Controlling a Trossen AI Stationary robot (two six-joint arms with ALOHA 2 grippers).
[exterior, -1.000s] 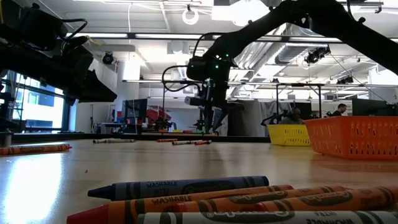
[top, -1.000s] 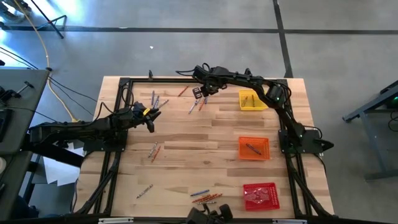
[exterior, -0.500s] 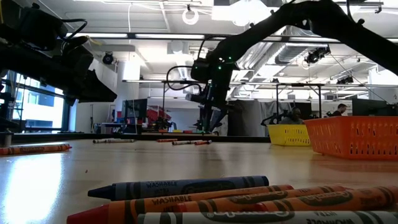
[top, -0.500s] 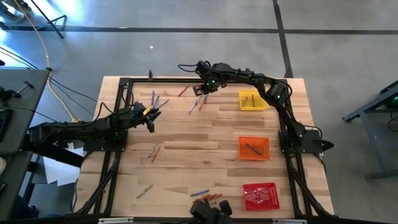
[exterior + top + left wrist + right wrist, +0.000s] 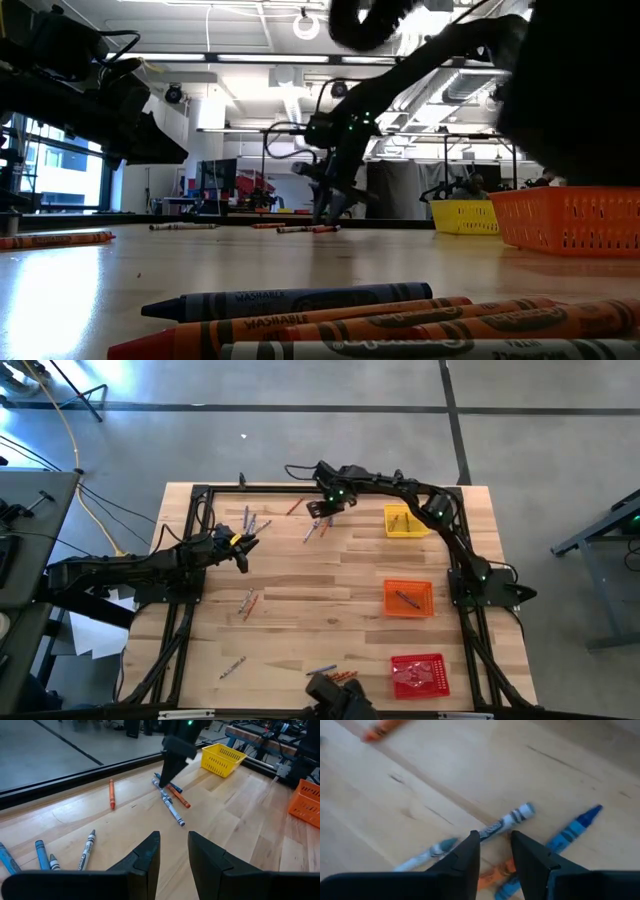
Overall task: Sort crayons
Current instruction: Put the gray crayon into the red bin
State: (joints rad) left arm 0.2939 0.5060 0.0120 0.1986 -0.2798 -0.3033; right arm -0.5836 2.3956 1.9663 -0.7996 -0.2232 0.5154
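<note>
So right now I've got the right gripper (image 5: 322, 510) reached way over to the far middle of the table (image 5: 300, 570), hovering right above a little cluster of crayons (image 5: 318, 527). From the right wrist view its fingers (image 5: 465, 857) are a bit apart with nothing between them, and directly under the gap there's a grey crayon (image 5: 507, 822), with a blue crayon (image 5: 575, 827) just beside it and an orange one (image 5: 492, 874) poking out below. The left wrist view shows the same thing from across the table: the right gripper's tip sits down at the far end of that cluster, close to the wood.

My left gripper (image 5: 243, 546) is parked over the left side of the table, off the surface, fingers (image 5: 145, 857) slightly apart and empty.

Rest of the crayons are scattered all over: a few grey and blue ones at the far left (image 5: 250, 520), one orange-red stick (image 5: 294, 507) near the far edge, a pair mid-left (image 5: 247, 601), a single one near-left (image 5: 232, 667), and a bunch at the near edge (image 5: 333, 674) right in front of the low camera.

Along the right side I've got the yellow tray (image 5: 406, 520) far, with two crayons in it, the orange tray (image 5: 409, 598) in the middle, with one inside, and the red tray (image 5: 418, 675) nearest.
</note>
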